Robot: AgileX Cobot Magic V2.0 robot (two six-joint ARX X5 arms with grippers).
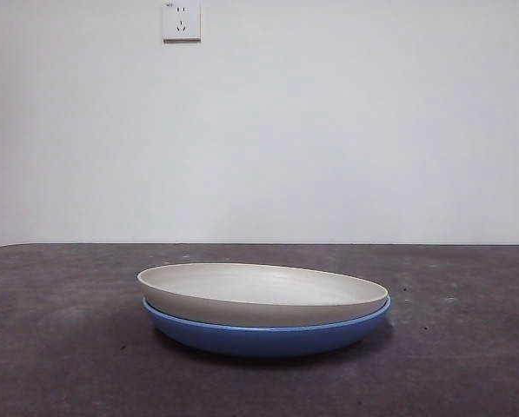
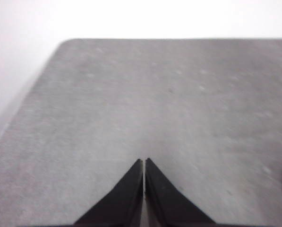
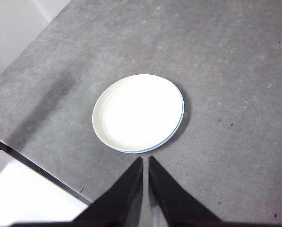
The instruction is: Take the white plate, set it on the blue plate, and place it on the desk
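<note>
The desk (image 1: 59, 347) fills the lower part of the front view, dark grey-brown and mottled with pale specks, and behind it a plain white wall (image 1: 329, 130) takes the whole upper part, with a white wall socket (image 1: 182, 21) at the top edge, left of centre. Low in the middle of that view sits the stack: the blue plate (image 1: 268, 337) rests on the desk, and the white plate (image 1: 259, 294) lies nested in it, rim riding a little above the blue rim and shifted slightly toward the left of the frame. The white plate holds nothing; its cream inside is bare. From the right wrist view the white plate (image 3: 138, 112) sits at the frame's centre and covers nearly all of the one beneath, so the blue plate (image 3: 177, 128) shows only as a thin crescent along its lower right edge. The right gripper (image 3: 145, 161) hangs above the desk, apart from the stack, its jaws pressed close with just a sliver between them, pinching nothing. The left gripper (image 2: 144, 161) hovers over bare desk (image 2: 131, 94), jaws likewise drawn together and empty, and neither plate shows in its view.
</note>
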